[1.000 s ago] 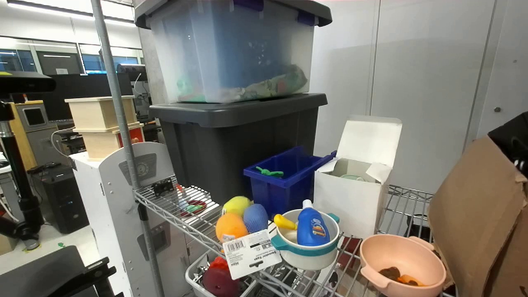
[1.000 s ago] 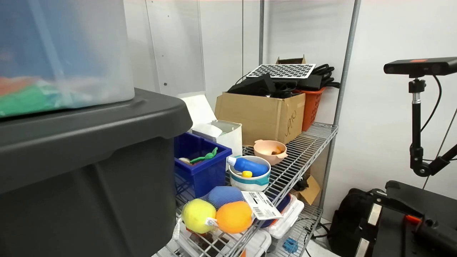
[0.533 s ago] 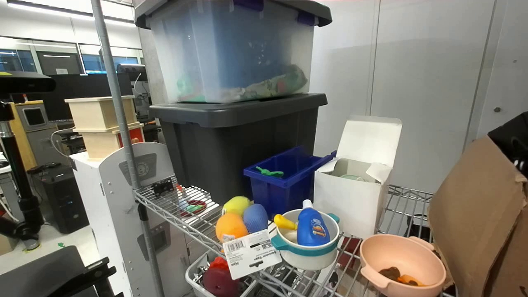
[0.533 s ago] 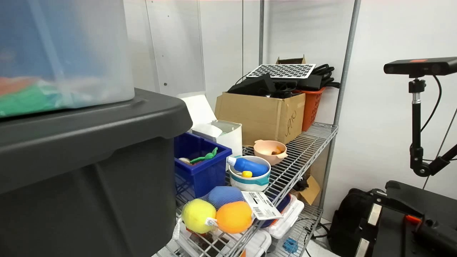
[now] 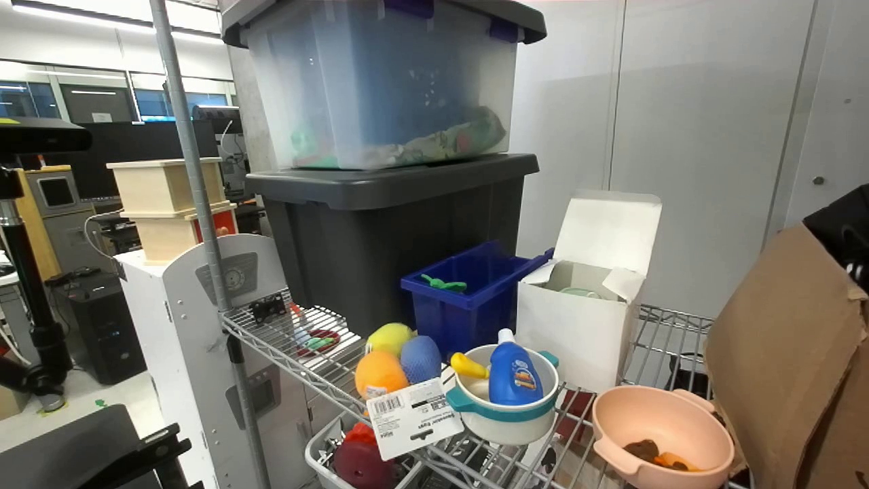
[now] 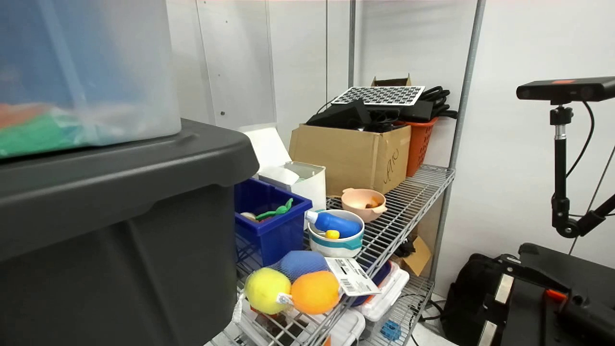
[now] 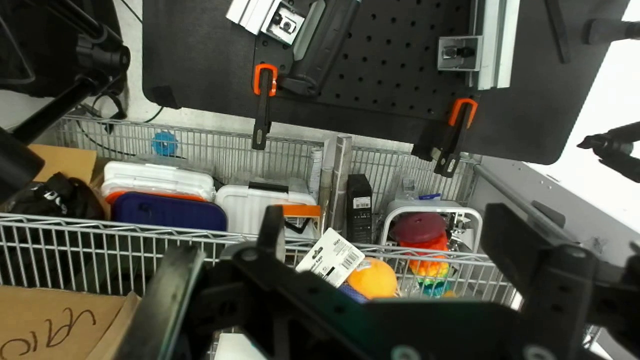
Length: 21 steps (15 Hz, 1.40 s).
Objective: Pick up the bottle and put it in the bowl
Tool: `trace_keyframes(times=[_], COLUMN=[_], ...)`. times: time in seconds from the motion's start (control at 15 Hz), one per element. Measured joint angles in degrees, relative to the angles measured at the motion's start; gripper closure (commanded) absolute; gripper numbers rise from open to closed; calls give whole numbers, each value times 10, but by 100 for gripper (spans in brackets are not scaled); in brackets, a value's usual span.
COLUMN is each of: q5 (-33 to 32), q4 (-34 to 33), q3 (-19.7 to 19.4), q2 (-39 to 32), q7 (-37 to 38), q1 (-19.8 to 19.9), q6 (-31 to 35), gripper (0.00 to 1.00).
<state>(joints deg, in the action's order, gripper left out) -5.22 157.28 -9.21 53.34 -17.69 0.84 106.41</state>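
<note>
Presently the bottle (image 5: 514,380) leans in the white bowl (image 5: 512,432) (yellow handle (image 5: 470,367) alongside), left of the peach bowl (image 5: 679,420) with its brown bits (image 5: 641,449); toy balls (image 5: 380,372) sit farther left. The pincer (image 7: 385,225) stands apart.

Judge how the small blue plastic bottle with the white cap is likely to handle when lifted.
The small blue plastic bottle looks smooth and moulded, so it is probably stiff and perhaps slippery. It lies tilted in the round white plastic bowl with teal trim, so it could slide or rock if nudged. Weight is uncertain: opaque walls hide any contents.
</note>
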Motion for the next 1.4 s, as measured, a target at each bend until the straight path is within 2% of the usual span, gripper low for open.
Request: trace_keyframes(times=[0.4, 0.6, 1.07, 1.4], q5=[-1, -1, 7, 11], q4=[1, -1, -72, -126], q3=[1, 10, 33, 33], q2=[-5, -37, -193, -337], q7=[3, 11, 31, 31], q1=[0, -1, -34, -35], q6=[7, 47, 140, 206], gripper=[0, 0, 0, 0])
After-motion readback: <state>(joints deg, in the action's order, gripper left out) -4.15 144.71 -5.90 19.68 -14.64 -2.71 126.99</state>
